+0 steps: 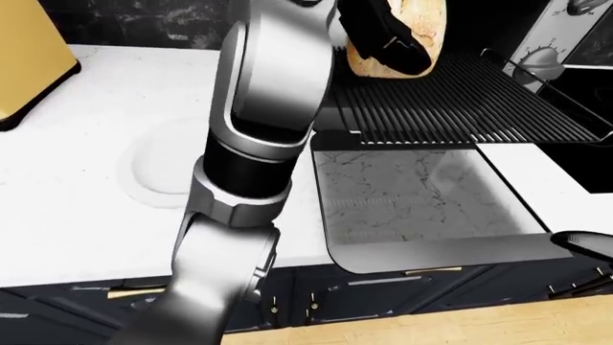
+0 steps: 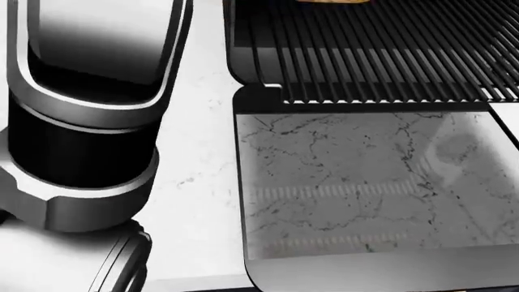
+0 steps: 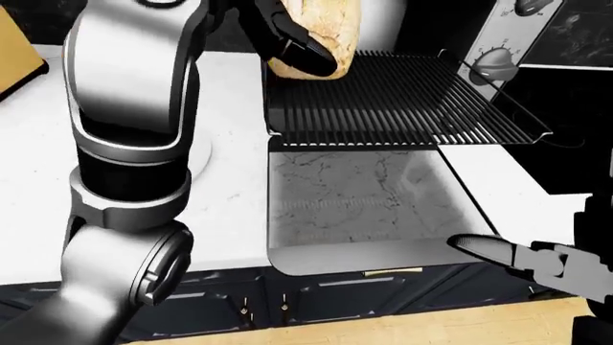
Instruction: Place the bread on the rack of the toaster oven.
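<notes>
A crusty loaf of bread [image 1: 422,29] hangs above the left end of the black wire rack [image 1: 460,100], and my left hand [image 1: 393,43] is shut round it, black fingers wrapped over its side. The rack is pulled out of the toaster oven over the open glass door [image 1: 412,194], which lies flat. The head view catches only a sliver of bread [image 2: 333,1] at its top edge, above the rack [image 2: 373,55]. My right hand [image 3: 503,253] hovers low beside the door's right corner, fingers spread and holding nothing.
A white plate [image 1: 153,169] lies on the marble counter, partly hidden by my left arm [image 1: 259,108]. A yellow box [image 1: 29,65] stands at the far left. Oven knobs [image 3: 489,65] sit to the right of the rack. Dark cabinet fronts [image 1: 383,295] run below the counter.
</notes>
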